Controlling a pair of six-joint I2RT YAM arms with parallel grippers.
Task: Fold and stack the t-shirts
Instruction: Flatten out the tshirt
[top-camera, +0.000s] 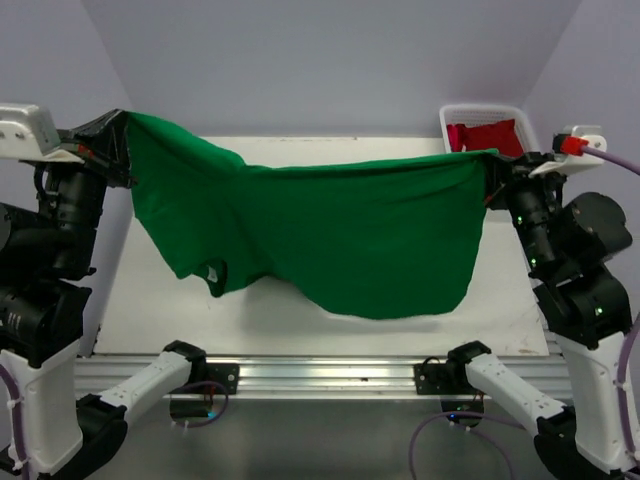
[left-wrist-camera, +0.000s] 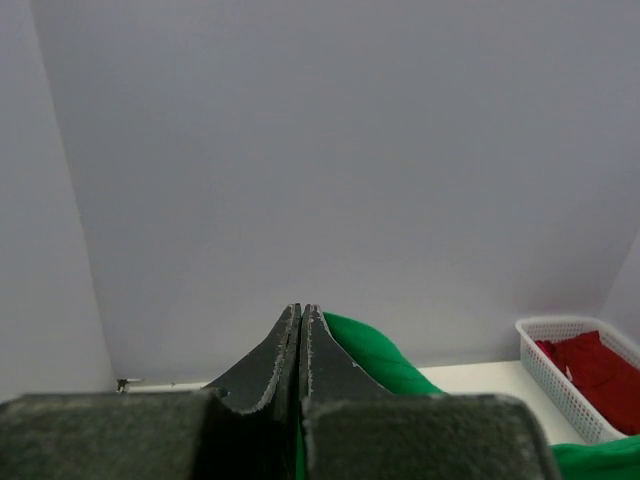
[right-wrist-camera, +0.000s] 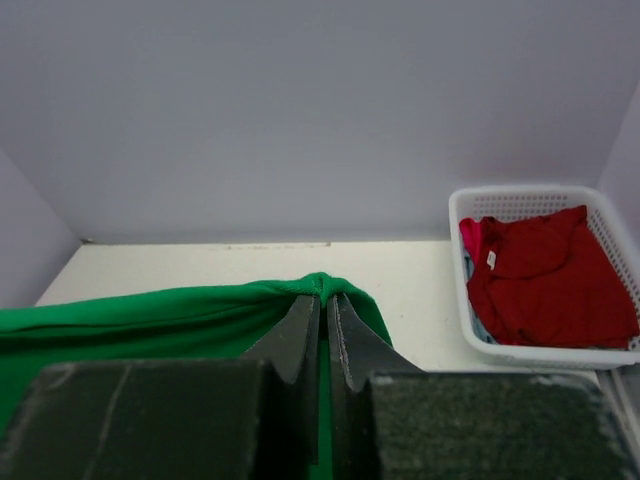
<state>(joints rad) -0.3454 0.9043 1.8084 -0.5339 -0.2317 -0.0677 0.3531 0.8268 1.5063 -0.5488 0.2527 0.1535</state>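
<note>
Hanging mid-frame, the green t-shirt (top-camera: 330, 230) stretched between left gripper (left-wrist-camera: 301, 312) and right gripper (right-wrist-camera: 325, 300), jaws pinching its corners. The red t-shirt (right-wrist-camera: 545, 275) lay in the mesh basket (right-wrist-camera: 520, 354)

No writing, brand, number or sign can be read in any view. A small pale neck label (top-camera: 212, 272) shows at the collar of the bright green soft cloth t-shirt (top-camera: 340, 230), but in the top view it is too small for any print to be made out. A small white tag (right-wrist-camera: 491, 259) sits on the red cloth t-shirt (right-wrist-camera: 545, 285) lying in the white plastic mesh basket (right-wrist-camera: 520, 203), and in the right wrist view it is likewise too small to read.
</note>
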